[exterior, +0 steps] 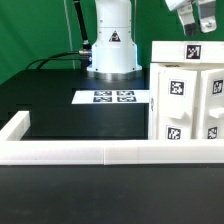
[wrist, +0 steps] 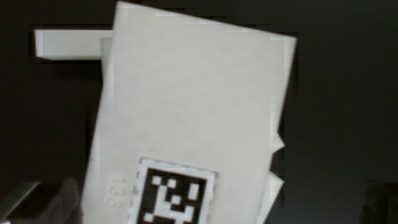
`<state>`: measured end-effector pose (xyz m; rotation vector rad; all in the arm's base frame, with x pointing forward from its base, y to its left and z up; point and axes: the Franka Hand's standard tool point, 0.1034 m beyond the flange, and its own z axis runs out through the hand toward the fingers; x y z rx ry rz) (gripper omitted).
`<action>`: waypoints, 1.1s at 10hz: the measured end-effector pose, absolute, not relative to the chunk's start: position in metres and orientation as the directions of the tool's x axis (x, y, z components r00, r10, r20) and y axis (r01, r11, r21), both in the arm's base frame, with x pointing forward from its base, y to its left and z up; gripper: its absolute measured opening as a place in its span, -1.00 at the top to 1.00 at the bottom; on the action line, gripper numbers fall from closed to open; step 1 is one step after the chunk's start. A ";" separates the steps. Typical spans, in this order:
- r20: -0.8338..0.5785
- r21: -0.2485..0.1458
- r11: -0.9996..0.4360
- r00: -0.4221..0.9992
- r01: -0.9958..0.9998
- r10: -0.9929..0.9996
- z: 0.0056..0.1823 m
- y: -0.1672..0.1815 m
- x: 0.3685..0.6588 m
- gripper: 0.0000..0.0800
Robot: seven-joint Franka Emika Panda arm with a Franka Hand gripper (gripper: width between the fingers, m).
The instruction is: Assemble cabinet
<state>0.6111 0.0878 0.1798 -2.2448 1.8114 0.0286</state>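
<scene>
The cabinet's large white body (exterior: 185, 95) stands at the exterior view's right, with square markers on its front and top. My gripper (exterior: 186, 22) hangs just above its top right part, apart from it. In the wrist view the white cabinet panel (wrist: 196, 100) fills the middle of the frame, with a black-and-white marker (wrist: 176, 192) close under my gripper (wrist: 196, 216). One dim grey finger (wrist: 39, 205) shows at the edge; the other is lost in the dark. Nothing lies between the jaws, and they look open.
The marker board (exterior: 113, 97) lies flat on the black table in front of the robot base (exterior: 111, 45). A long low white border rail (exterior: 90, 151) runs along the front and turns back at the exterior view's left (exterior: 14, 126).
</scene>
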 end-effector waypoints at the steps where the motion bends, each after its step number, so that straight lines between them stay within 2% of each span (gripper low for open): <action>1: -0.139 -0.198 -0.313 0.343 -0.929 -0.929 0.181 0.092 0.611 -0.99; 2: -0.130 -0.198 -0.387 0.416 -0.901 -0.900 0.181 0.096 0.610 -0.99; 3: -0.097 -0.198 -0.545 0.570 -0.815 -0.816 0.181 0.099 0.610 -0.99; 4: -0.080 -0.192 -0.640 0.662 -0.744 -0.746 0.182 0.101 0.610 -0.99; 6: -0.037 -0.181 -0.779 0.795 -0.601 -0.605 0.183 0.107 0.609 -0.99; 11: 0.036 -0.182 -0.950 0.964 -0.254 -0.265 0.182 0.105 0.609 -0.99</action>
